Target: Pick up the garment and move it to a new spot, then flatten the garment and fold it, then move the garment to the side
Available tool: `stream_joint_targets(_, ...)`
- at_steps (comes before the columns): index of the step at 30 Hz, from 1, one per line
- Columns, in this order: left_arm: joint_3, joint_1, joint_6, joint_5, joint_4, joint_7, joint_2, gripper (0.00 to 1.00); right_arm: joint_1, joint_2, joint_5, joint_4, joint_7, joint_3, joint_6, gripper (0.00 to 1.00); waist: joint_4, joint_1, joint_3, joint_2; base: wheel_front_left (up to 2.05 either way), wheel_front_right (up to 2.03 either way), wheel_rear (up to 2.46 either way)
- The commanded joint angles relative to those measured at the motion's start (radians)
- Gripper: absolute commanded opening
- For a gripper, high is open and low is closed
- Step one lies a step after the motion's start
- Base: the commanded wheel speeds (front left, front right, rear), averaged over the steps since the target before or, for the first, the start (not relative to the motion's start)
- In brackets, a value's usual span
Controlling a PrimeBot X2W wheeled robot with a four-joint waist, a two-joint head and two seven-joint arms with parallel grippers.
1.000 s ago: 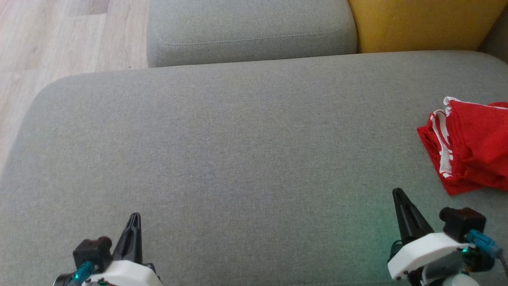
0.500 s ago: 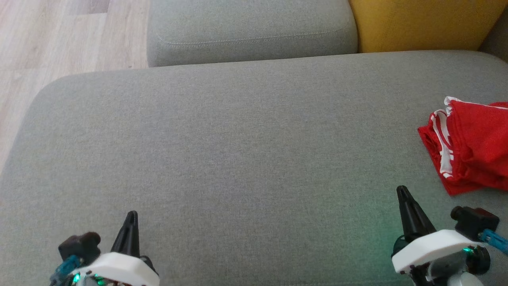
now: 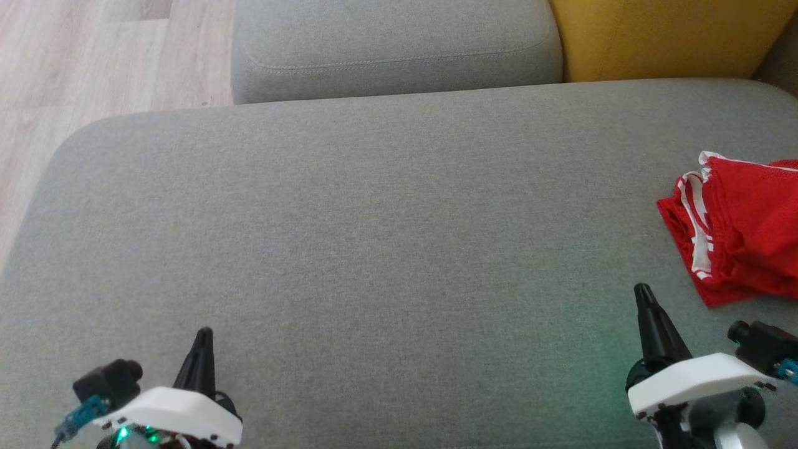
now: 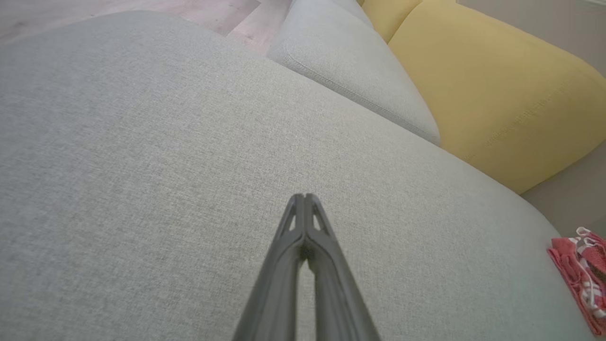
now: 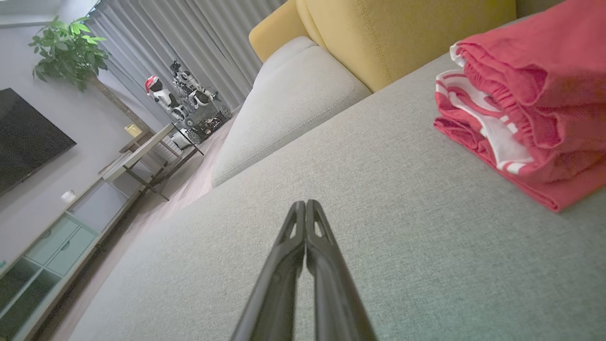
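Garment [image 3: 742, 231]: red with white stripes, folded into a compact stack at the right edge of the grey sofa seat [image 3: 374, 237].
Left gripper [image 3: 203, 337]: fingers pressed together, empty, over bare seat, well apart from the garment.
Right gripper [image 3: 644, 294]: fingers pressed together, empty, near the garment's corner, not touching.
Done, apparently: moving, flattening, folding, setting aside.
Left: probably nothing, though the frame cuts off the garment's far part.

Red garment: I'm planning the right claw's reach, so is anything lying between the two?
Nothing visible does. Only bare grey cushion lies between the shut right claw and the red garment, ahead and to its right.
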Motion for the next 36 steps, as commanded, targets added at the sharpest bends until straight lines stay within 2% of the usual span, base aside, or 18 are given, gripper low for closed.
stream_joint_targets(1, 0.037, -0.059, -0.013, -0.032, -0.027, 0.006, 0.004, 0.00, -0.051, -0.013, 0.040, -0.024, 0.002, -0.001, 0.000, 0.00, 0.000, 0.0000, 0.000, 0.0000, 0.00, 0.00, 0.00)
stream_joint_targets(36, 0.150, -0.111, -0.106, -0.394, 0.003, 0.094, -0.047, 0.00, -0.100, -0.017, 0.449, 0.027, 0.013, -0.034, -0.001, 0.00, 0.002, 0.0000, 0.005, 0.0000, 0.00, 0.00, 0.00)
